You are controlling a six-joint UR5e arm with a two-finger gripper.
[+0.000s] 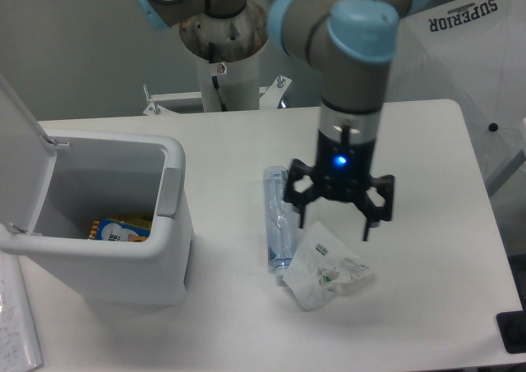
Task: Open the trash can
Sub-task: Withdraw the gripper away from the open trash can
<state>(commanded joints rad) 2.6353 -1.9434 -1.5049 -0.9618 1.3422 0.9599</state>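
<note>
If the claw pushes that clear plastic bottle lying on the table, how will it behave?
The bottle lies on its side, so it would probably roll if nudged sideways. It looks clear and possibly empty, so likely light and easily crushed. Its lower end touches the crumpled wrapper, which might drag along.

White trash can (pixel 107 249) with grey push tab (pixel 169 191); yellow-and-blue packet (pixel 122 228) inside. Black tool (pixel 339 222), blue indicator lit. Clear plastic bottle (pixel 278 218). White tabletop (pixel 411 158).
</note>
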